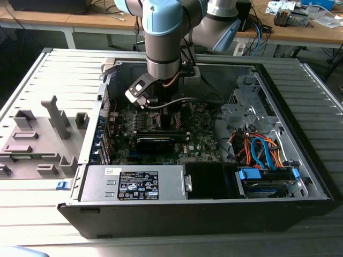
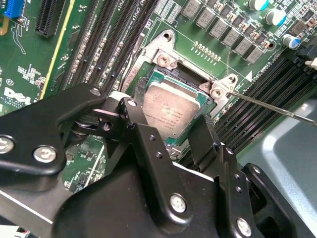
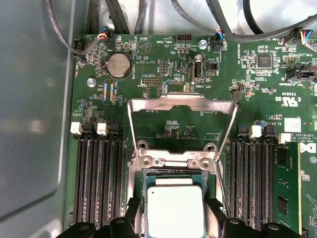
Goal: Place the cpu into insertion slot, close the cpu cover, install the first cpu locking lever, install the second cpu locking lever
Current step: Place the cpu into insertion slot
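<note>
The cpu (image 3: pixel 176 210) is a flat square chip with a silvery top, lying in the insertion slot (image 3: pixel 148 161) on the green board. My gripper (image 3: pixel 174 214) comes down over it, one black finger (image 3: pixel 133 210) against each side edge of the chip. The second wrist view shows the same: the cpu (image 2: pixel 171 111) between the gripper (image 2: pixel 168 119) fingers, inside the silver rim of the slot (image 2: pixel 166 60). The cpu cover (image 3: pixel 182 104) stands swung open behind the slot. A thin wire locking lever (image 2: pixel 270 107) sticks out unlatched beside the slot. In the exterior view the gripper (image 1: pixel 161 110) is low over the motherboard.
Black memory slots (image 3: pixel 94 173) flank the socket on both sides. A long black card (image 1: pixel 155 143) lies in front of the gripper. The case walls (image 1: pixel 177 222), power supply (image 1: pixel 134 184) and a bundle of drive cables (image 1: pixel 262 152) surround the board. Grey fixtures (image 1: pixel 37 134) stand on the exterior view's left.
</note>
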### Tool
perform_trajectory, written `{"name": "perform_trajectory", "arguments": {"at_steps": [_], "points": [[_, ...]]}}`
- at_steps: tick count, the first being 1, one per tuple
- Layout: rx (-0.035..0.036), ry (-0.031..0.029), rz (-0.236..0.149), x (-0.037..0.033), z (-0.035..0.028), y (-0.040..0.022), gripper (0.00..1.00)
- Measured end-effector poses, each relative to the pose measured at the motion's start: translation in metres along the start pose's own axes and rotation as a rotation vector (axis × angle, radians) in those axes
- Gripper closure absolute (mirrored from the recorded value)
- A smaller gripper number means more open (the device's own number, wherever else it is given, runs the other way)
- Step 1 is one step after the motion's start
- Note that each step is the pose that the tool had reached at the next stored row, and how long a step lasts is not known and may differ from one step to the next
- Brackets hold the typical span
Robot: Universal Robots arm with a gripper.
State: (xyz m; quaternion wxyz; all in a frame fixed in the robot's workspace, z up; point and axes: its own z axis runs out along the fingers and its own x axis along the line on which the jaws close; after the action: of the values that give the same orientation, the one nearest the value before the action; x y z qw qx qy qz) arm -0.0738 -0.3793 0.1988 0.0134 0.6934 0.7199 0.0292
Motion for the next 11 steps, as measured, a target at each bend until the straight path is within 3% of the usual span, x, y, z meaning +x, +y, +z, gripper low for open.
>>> {"name": "perform_trajectory", "arguments": {"at_steps": [3,6,11], "points": [[0.0,0.0007,0.001,-0.0002,-0.0001,-0.0001,0.38],[-0.0005,0.0059,0.008,-0.0003,-0.0001,0.0,0.38],[-0.0004,0.006,0.007,-0.0004,-0.0001,0.0005,0.38]]}}
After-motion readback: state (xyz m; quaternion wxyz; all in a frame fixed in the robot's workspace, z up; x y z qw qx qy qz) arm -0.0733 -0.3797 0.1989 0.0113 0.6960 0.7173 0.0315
